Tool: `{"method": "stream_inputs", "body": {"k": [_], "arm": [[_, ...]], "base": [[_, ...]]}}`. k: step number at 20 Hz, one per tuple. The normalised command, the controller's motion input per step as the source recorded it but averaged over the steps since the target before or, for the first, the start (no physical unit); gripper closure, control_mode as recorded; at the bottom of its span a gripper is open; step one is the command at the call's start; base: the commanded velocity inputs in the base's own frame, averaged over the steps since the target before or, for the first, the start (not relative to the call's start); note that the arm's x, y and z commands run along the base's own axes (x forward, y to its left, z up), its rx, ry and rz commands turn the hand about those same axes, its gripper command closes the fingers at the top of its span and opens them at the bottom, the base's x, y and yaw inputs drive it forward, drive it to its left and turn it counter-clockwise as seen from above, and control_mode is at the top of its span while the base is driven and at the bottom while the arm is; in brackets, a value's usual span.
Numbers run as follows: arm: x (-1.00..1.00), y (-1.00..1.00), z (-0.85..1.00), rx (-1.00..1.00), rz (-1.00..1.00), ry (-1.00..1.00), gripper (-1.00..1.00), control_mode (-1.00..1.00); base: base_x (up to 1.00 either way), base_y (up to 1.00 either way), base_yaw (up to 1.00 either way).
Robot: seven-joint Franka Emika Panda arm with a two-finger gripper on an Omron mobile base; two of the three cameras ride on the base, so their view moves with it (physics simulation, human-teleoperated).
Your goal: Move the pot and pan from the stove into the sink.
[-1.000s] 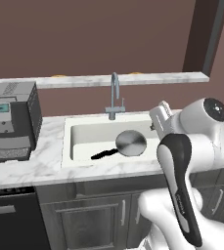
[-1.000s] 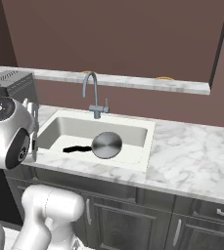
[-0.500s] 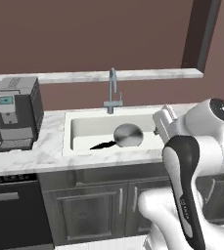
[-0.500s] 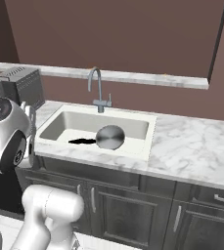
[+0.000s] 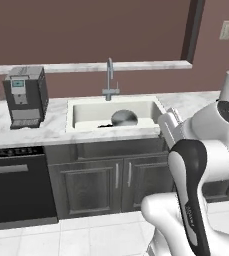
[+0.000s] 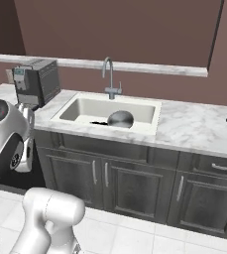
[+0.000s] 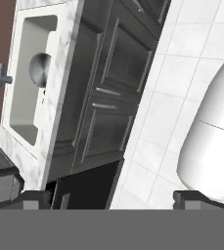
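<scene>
Pan (image 5: 124,118) lying low in the sink (image 5: 86,113), stiff, light, slick steel, best pinched along its long black handle; hand (image 7: 112,199) spread wide, gripping nothing.

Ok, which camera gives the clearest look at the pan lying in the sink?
The right base view: the pan sits in the sink, its round body mostly visible above the front rim. The left base view shows the pan partly behind the basin's front rim. The hand view shows it small and rolled sideways.

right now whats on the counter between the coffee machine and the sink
Only bare white marble counter separates the coffee machine from the sink, as seen in the left base view.
</scene>
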Motion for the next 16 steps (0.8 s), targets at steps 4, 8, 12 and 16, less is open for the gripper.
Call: {"method": "stream_inputs", "body": {"k": [4,8,12,16], "arm": [[0.00,0.00,0.00,0.00,0.00,0.00,-1.00,1.00],[0.00,0.00,0.00,0.00,0.00,0.00,-1.00,1.00],[0.00,0.00,0.00,0.00,0.00,0.00,-1.00,1.00],[0.00,0.00,0.00,0.00,0.00,0.00,-1.00,1.00]], "base": [[-0.02,0.00,0.00],[-0.15,-0.24,-0.28],[-0.02,-0.11,-0.38],[0.00,-0.05,-0.40]]}}
